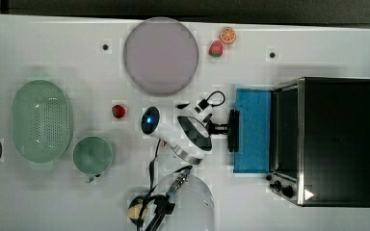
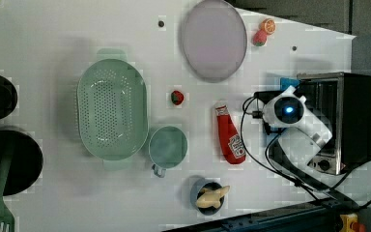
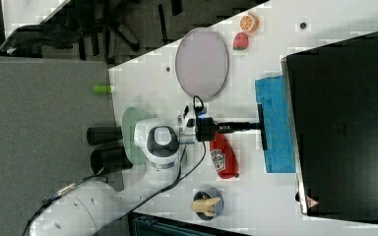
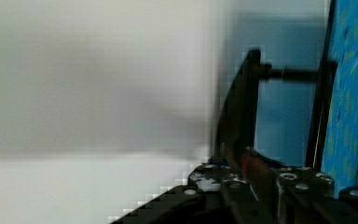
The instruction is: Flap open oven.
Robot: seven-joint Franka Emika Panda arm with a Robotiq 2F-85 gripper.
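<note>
The oven (image 1: pixel 337 139) stands at the top view's right, black on top with a silver frame and two black knobs (image 1: pixel 282 187). Its blue glass door (image 1: pixel 253 130) hangs folded down, nearly flat above the table. My gripper (image 1: pixel 226 128) reaches in from the top view's left and is shut on the door's black bar handle (image 1: pixel 233 131). The right view has the same grip, gripper (image 3: pixel 251 126) on handle (image 3: pixel 262 127) in front of the door (image 3: pixel 275 128). In the wrist view the handle (image 4: pixel 242 107) runs down between my fingers (image 4: pixel 256 172), beside the blue door (image 4: pixel 349 84).
A purple plate (image 1: pixel 160 55), a green colander (image 1: pixel 42 120), a green cup (image 1: pixel 92 155) and a strawberry (image 1: pixel 118 111) lie on the white table. A ketchup bottle (image 2: pixel 229 135) lies under my arm. A small bowl (image 2: pixel 207 193) sits near the table edge.
</note>
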